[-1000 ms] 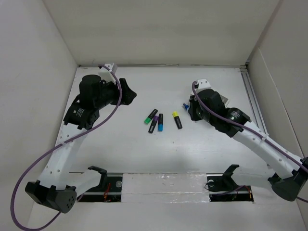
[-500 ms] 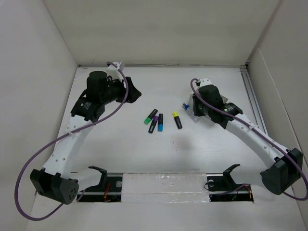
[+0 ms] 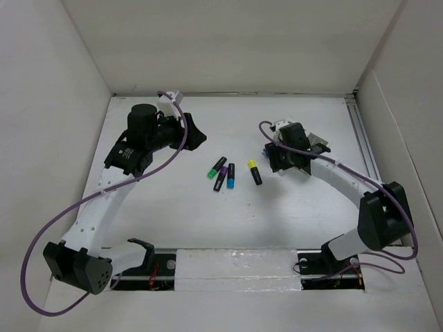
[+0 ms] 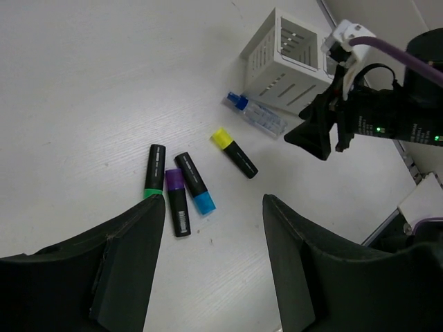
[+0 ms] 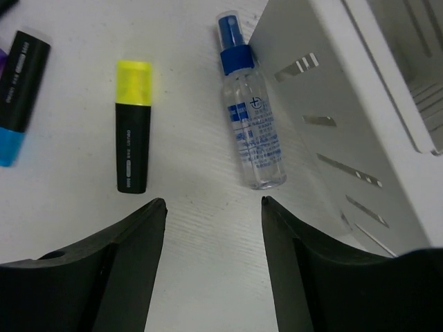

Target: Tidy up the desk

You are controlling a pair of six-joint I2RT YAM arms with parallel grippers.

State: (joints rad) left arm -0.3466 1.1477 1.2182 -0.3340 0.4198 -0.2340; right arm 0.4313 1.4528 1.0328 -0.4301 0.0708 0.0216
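The surface (image 3: 208, 214) was seen spread beneath both arms, enclosed by white panel walls (image 3: 48, 76), with a metal rail (image 3: 361, 135) along its right edge. The left hand (image 4: 213, 204) was poised above the left part, its jaws set wide apart and nothing gripped between them. The right hand (image 5: 213, 202) was positioned low over the right part, jaws likewise parted and nothing held.

Four highlighters were laid near the middle of the surface. A green-capped one (image 4: 154, 171), a purple-capped one (image 4: 177, 207) and a blue-capped one (image 4: 194, 182) were grouped close together. A yellow-capped one (image 5: 133, 126) was set a little apart to their right.

A small clear spray bottle (image 5: 250, 124) with a blue cap was laid flat just beside a white slotted box (image 5: 332, 90). Whether the two touched could not be told.
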